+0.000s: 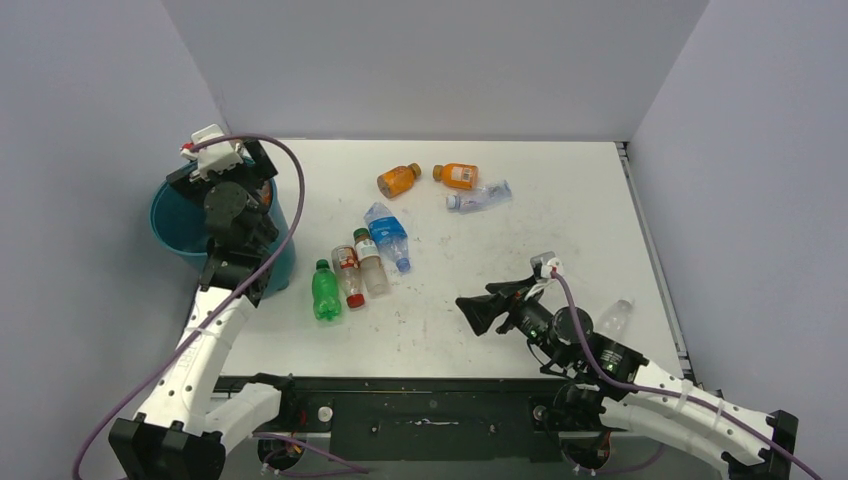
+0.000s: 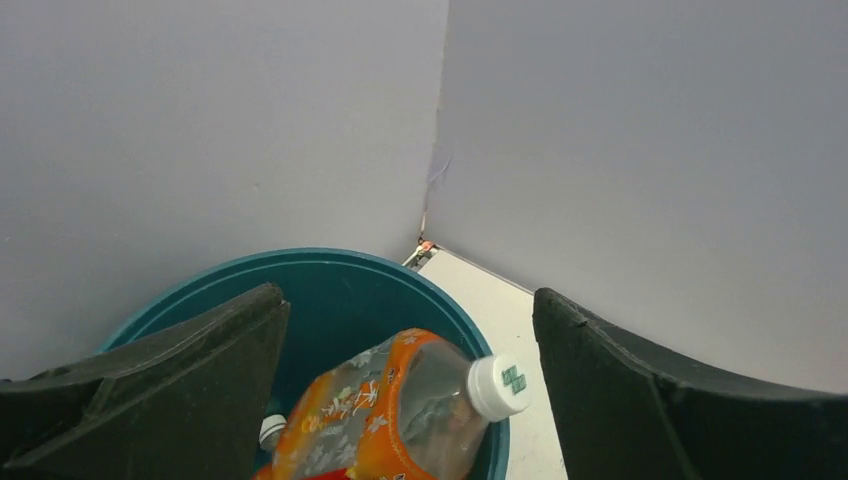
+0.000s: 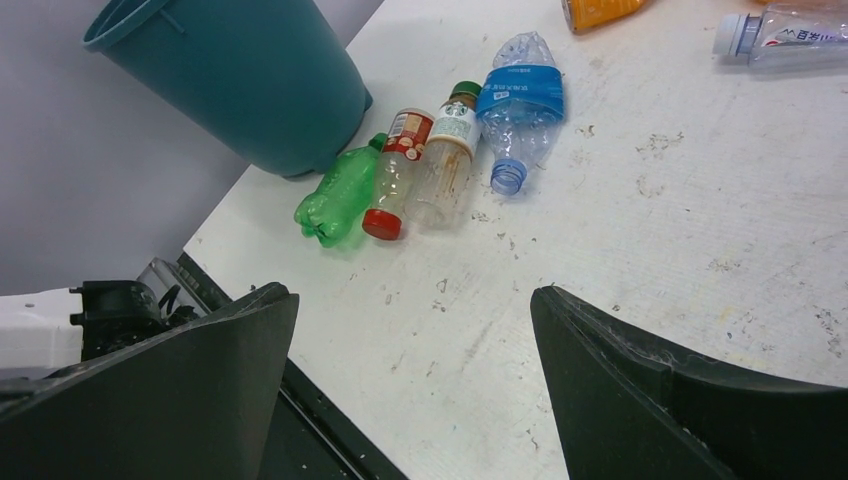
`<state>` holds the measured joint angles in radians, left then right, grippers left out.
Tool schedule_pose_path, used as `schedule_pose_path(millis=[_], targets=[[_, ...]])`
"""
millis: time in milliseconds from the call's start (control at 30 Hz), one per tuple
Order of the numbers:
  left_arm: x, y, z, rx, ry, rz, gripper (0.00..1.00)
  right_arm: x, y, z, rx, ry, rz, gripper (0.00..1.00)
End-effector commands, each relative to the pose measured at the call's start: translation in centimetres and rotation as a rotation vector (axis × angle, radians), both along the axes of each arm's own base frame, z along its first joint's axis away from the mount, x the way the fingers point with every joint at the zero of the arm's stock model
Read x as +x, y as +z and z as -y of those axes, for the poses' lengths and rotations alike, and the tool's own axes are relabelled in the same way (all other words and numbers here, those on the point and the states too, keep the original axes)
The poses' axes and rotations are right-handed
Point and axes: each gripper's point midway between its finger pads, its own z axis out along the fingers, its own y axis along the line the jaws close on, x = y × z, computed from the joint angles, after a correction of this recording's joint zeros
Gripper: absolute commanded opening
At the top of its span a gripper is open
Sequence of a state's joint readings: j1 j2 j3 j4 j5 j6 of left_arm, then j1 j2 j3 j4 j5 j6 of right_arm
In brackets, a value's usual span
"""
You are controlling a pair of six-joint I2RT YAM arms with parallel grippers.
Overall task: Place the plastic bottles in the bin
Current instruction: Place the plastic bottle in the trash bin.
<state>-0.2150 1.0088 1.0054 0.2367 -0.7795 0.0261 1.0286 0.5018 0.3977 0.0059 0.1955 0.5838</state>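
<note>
Hovering over the bin [image 1: 168, 228] at the table's far left corner, the left gripper [image 2: 408, 298] has its jaws wide apart. An orange bottle [image 2: 380, 420] with a white cap [image 2: 497, 386] lies below them inside the rim, touching neither finger. The drop step looks finished for this bottle. The right gripper [image 3: 412, 295], also spread and holding nothing, hangs above the table and faces a row of four: a green bottle [image 1: 325, 292], a red-capped bottle [image 1: 348, 275], a dark-capped bottle [image 1: 370, 262] and a crushed blue-labelled bottle [image 1: 386, 235].

Two more orange bottles [image 1: 398, 180] and a clear bottle [image 1: 480, 197] lie farther back. Another clear one [image 1: 615, 318] sits beside the right arm. The next move calls for one arm to reach and close on a bottle, probably from the near row.

From overhead, the left arm hides the bin's contents. The wrist view cuts off the orange bottle's base, so whether it has settled cannot be told. A small white cap [image 2: 270, 430] beside it may belong to a second bottle.
</note>
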Motion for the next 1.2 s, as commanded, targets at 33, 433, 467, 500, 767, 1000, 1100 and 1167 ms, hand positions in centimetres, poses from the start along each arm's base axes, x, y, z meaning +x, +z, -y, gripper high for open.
schedule_pose_path(millis=[33,433,467,500,767,1000,1100,1167], targets=[[-2.9,6.2,0.2,-0.065,-0.057,0.170,0.97,0.7,3.4,-0.3,0.050,-0.022,0.049,0.90],[-5.9,3.1,15.6,-0.067,-0.784,-0.021,0.96,3.4,-0.2,-3.6,-0.155,-0.033,0.002,0.90],[-6.3,2.0,17.0,-0.059,-0.855,-0.061,0.96,3.7,-1.0,-4.0,-0.183,-0.037,-0.008,0.90],[-6.6,0.9,18.2,-0.054,-0.920,-0.095,0.96,4.1,-1.6,-4.5,-0.209,-0.037,-0.011,0.90],[-8.1,-6.9,20.9,-0.104,-1.082,-0.168,0.96,8.9,-6.6,-7.5,-0.232,-0.074,-0.096,0.95],[-8.2,-9.2,19.8,-0.211,-1.029,-0.087,0.96,12.5,-10.4,-10.4,-0.240,-0.031,-0.129,0.96],[-8.4,-8.5,18.8,-0.230,-0.990,-0.053,0.96,13.7,-11.6,-11.8,-0.248,-0.022,-0.131,0.95],[-8.7,-8.2,18.3,-0.233,-0.980,-0.030,0.96,14.5,-12.1,-12.6,-0.249,-0.020,-0.132,0.94]])
